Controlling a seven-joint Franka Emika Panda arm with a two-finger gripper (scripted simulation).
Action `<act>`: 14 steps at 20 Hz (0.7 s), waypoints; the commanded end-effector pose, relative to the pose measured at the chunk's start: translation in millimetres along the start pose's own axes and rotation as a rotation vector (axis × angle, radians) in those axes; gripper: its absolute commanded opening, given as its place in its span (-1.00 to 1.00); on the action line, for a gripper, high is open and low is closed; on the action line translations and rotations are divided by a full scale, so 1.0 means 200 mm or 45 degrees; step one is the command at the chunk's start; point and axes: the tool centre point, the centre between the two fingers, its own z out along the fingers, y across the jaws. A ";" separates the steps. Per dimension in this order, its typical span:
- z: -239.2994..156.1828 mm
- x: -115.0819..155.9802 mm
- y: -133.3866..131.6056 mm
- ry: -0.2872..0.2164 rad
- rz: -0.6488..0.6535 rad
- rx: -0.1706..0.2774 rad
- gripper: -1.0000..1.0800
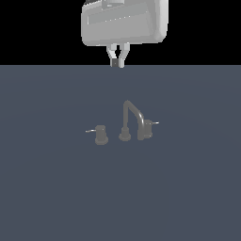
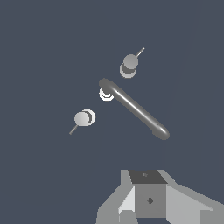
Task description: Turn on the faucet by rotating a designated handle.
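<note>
closest to the wrist camera is the gripper (image 2: 144,205), a pale grey block with a darker square centre; its fingers are cropped by the frame edge in that view. in the exterior view the gripper (image 1: 117,62) hangs below the large pale arm housing (image 1: 124,22), well above and behind the faucet. both fingers (image 1: 122,60) converge toward their tips with only a narrow gap; nothing is held between them.

no brand, label or legible writing shows on any part.

faucet (image 1: 132,120) stands on the flat slate-blue desk (image 1: 47,188), near the middle of the exterior view. its spout rises from a round base (image 1: 124,135), arches over, and comes down toward the exterior view's right. in the wrist view the spout (image 2: 135,109) reads as a long dark bar, with its long axis running diagonally from the pale base ring (image 2: 105,94) to the rounded outlet end.

handle (image 1: 148,127) sits just beside the spout outlet, on the exterior view's right of the base, and is partly hidden by the spout. its thin pale lever (image 1: 154,123) points toward the exterior view's right, roughly horizontal. in the wrist view this handle (image 2: 129,64) shows a lever angled away from the spout.

twin knob (image 1: 100,134) stands apart on the exterior view's left; its lever (image 1: 90,131) points left. in the wrist view the twin knob (image 2: 84,118) lies on the opposite side of the base.
</note>
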 end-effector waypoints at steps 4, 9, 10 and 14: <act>0.18 0.16 -0.04 0.005 0.139 0.000 -1.00; 0.35 0.32 -0.06 0.008 0.265 -0.002 -1.00; 0.38 0.35 -0.06 0.009 0.290 -0.003 -1.00; 0.51 0.48 -0.06 0.013 0.393 -0.005 -1.00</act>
